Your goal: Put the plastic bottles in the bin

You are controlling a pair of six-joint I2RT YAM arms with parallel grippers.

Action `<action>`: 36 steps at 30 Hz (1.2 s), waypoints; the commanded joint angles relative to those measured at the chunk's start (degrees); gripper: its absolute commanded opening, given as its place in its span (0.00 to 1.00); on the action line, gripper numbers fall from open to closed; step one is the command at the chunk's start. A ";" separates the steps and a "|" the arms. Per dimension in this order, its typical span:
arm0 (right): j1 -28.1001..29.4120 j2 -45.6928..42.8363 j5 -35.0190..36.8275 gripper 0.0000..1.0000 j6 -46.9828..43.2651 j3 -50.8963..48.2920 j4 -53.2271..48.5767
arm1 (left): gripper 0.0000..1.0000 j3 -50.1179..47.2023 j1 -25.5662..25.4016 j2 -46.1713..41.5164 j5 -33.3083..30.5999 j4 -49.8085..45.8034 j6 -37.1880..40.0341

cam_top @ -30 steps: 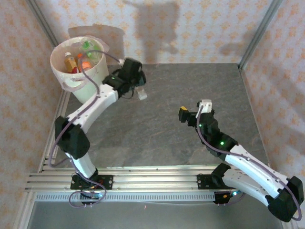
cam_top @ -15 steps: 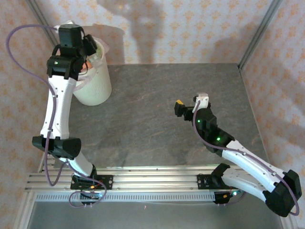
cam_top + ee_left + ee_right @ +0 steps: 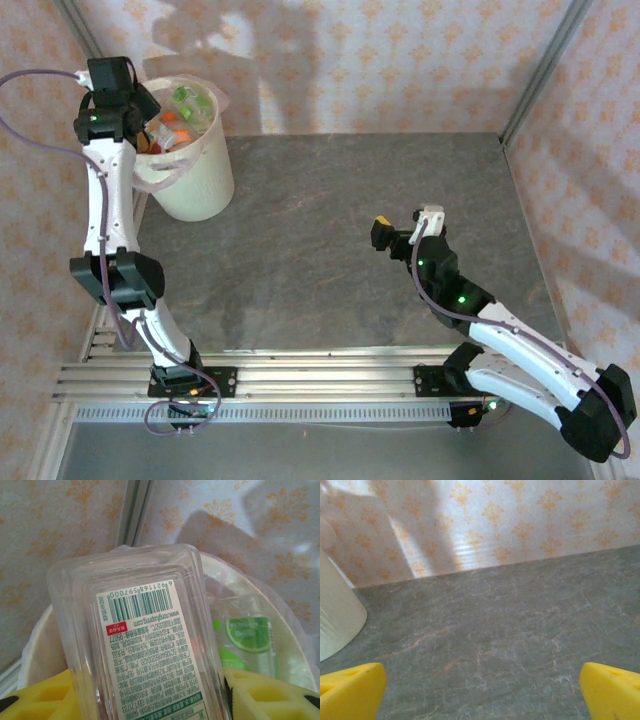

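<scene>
Watching from above, so starting at the far left corner of the table: the left gripper (image 3: 155, 700) is up over the bin (image 3: 195, 180) now, jaws clamped on a clear bottle (image 3: 140, 630) with a white barcode label. That's the big change. A second ago that arm was stretched well above the table to the right of the bin, with the small bottle already in its jaws, and since then it's swung up and across to the bin's left rim. From its wrist camera you look past the held bottle straight into the bin, where a lime-label bottle (image 3: 247, 640) sits among the other bottles (image 3: 178, 118) already piled inside. So the carry looks pretty much done, and I'd guess all that's left for this one is letting go. Moving right, the grey table (image 3: 330, 190) has no loose bottles that I can spot from above, so this may well be the last one. Over toward the right side, the right gripper (image 3: 407, 226) hangs low with its jaws spread wide and nothing between them; it's barely shifted in that second.
</scene>
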 commanded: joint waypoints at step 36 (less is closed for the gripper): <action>-0.22 -0.46 3.38 0.99 3.92 -1.87 -0.99 | 1.00 21.86 5.91 19.48 25.20 -13.18 12.56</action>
